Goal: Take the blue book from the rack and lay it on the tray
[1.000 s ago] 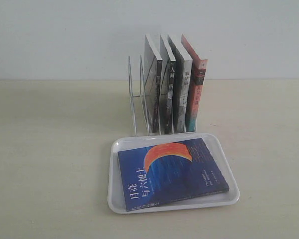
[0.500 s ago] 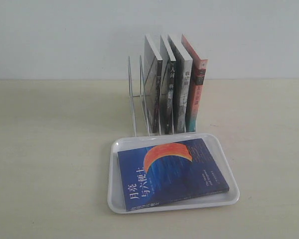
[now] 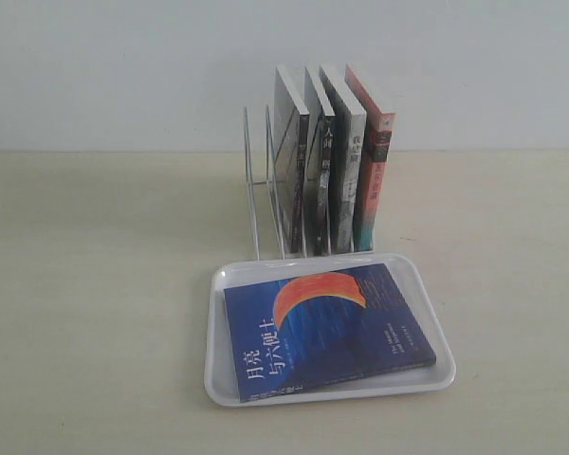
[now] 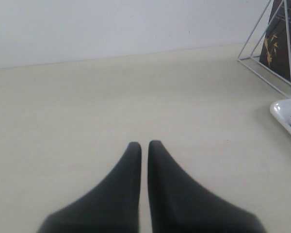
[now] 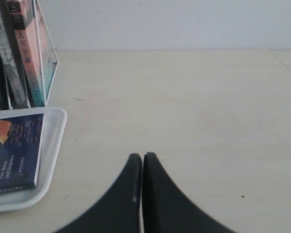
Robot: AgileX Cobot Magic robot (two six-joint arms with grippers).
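Blue book (image 3: 327, 330) flat on tray (image 3: 235, 274), lower centre; likely light, floppy, slick, so pinch free edge; left hand (image 4: 144, 145), right hand (image 5: 142, 156) closed, empty

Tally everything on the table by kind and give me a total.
Books: 5 (four upright books in the rack, plus the blue book flat on the tray)
Rack: 1
Tray: 1
Total: 7
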